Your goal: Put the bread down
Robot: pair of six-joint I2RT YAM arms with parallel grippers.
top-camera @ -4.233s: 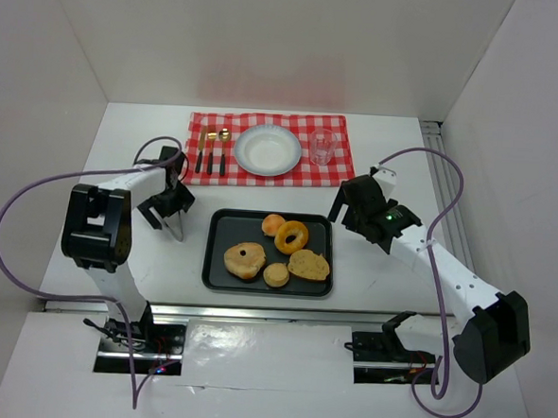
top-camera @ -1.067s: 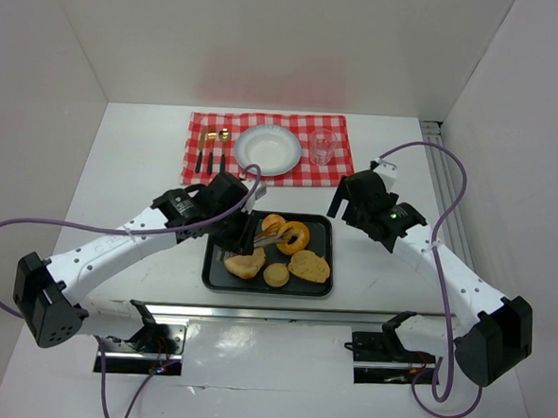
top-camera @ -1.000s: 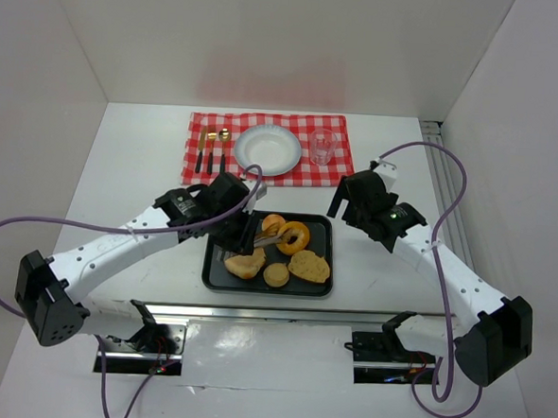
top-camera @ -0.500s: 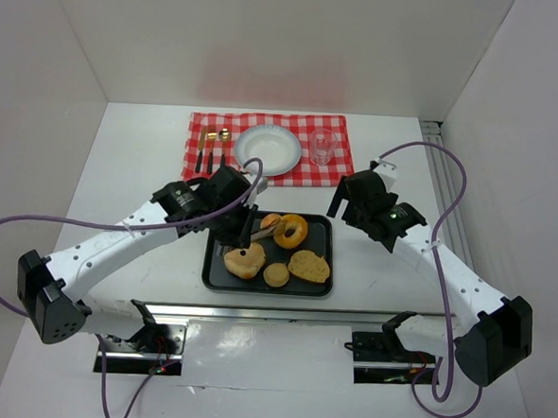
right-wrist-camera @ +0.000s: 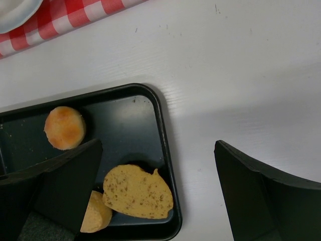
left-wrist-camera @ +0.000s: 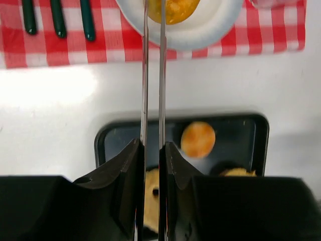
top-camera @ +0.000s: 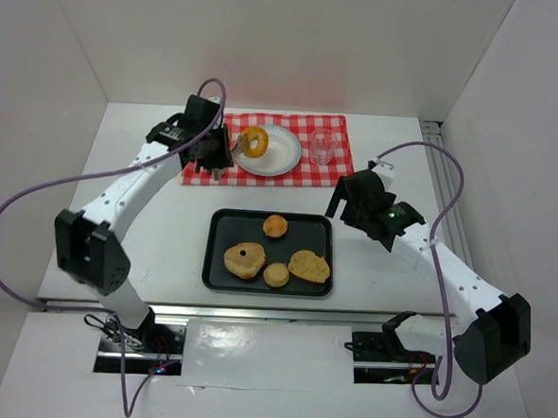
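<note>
Nearest my bases, the dark tray [top-camera: 267, 289] holds four pieces: a tan lobed one with a hole [top-camera: 245, 260], a small round one [top-camera: 276, 275], a seeded slice [top-camera: 309, 265], and a round bun [top-camera: 275, 226] at its far side. My right gripper [right-wrist-camera: 156, 150] hangs spread wide over the tray's right edge and the bare table beside it, holding nothing. Farther out, my left gripper [top-camera: 239, 142] has its long thin fingers [left-wrist-camera: 145, 75] pinched on the ring bread [top-camera: 255, 141]. It is golden-orange and doughnut-shaped with a clear hole, held on edge over the left part of the white plate [top-camera: 282, 157]. Whether it touches the plate I cannot tell. The plate sits on a red checked cloth [top-camera: 343, 170], with a clear glass [top-camera: 321, 147] to its right and dark-handled cutlery [left-wrist-camera: 57, 20] to its left.
</note>
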